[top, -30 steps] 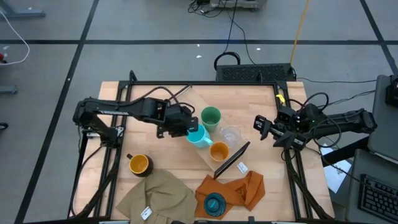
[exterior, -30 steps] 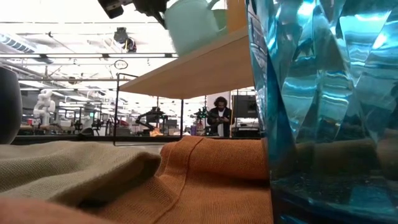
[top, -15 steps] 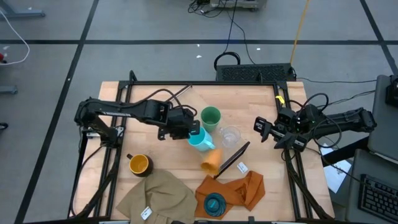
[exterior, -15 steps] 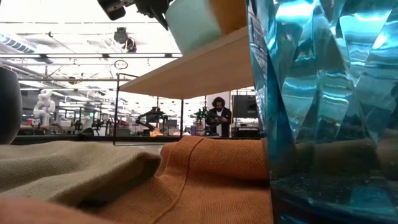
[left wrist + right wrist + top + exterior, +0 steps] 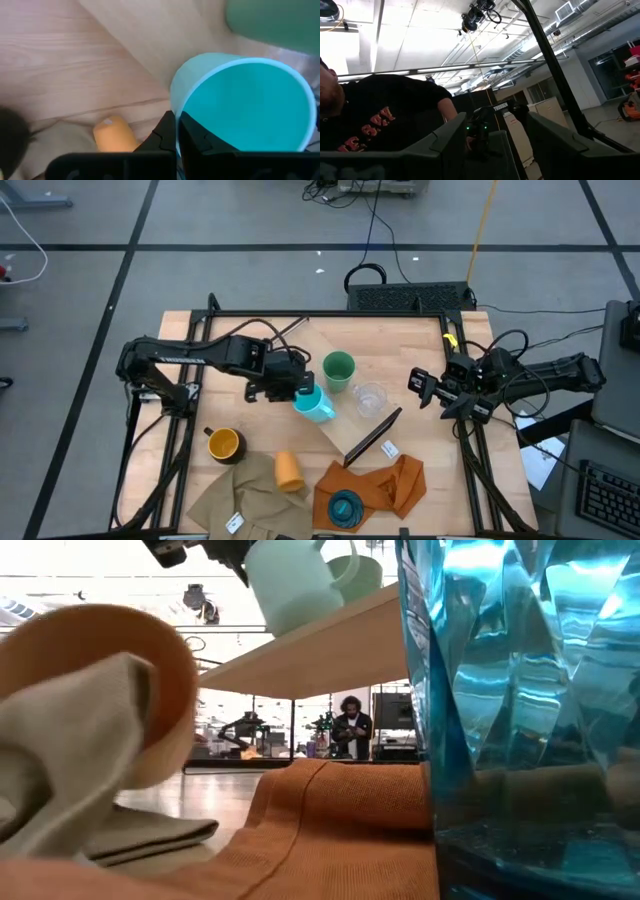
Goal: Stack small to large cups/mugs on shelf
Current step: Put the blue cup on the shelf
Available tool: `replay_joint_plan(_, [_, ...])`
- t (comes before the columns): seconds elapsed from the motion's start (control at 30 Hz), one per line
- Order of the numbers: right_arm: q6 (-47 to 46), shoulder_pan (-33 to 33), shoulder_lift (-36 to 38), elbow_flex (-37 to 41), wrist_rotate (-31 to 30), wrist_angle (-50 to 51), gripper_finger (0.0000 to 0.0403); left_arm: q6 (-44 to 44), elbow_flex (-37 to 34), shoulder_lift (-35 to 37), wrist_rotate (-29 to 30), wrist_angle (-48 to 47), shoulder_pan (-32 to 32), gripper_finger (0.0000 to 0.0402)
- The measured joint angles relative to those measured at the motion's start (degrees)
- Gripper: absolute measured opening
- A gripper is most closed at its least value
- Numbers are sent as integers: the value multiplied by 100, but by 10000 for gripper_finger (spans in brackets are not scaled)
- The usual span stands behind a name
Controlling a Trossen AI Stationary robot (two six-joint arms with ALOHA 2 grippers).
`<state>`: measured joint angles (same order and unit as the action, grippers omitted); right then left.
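High view: the left gripper (image 5: 292, 387) was clamped on the light-blue mug's (image 5: 316, 404) rim above the tilted shelf (image 5: 352, 423). The orange cup (image 5: 288, 470) lay toppled on the tan cloth (image 5: 250, 495), nearer this arm. The right gripper (image 5: 428, 388) waited, jaws apart, empty.

Bare tabletop (image 5: 240, 350) behind, cups and tilted shelf (image 5: 372, 435) crowd middle
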<state>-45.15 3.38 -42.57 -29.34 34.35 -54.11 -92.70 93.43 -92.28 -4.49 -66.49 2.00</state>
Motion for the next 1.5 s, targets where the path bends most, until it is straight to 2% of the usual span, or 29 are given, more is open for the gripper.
replay_joint_plan(0.23, [39, 0, 0, 0, 0, 22, 196, 90, 175, 53, 157, -193, -87, 1])
replay_joint_plan(0.93, [67, 12, 0, 0, 0, 23, 196, -2, 177, 49, 88, -201, -116, 6])
replay_joint_plan(1.23, [85, 12, 0, 0, 7, 40, 196, -62, 181, 49, 158, -36, -155, 41])
replay_joint_plan(1.5, [85, 12, 0, 0, 22, 47, 196, -83, 181, 51, 158, -25, -199, 36])
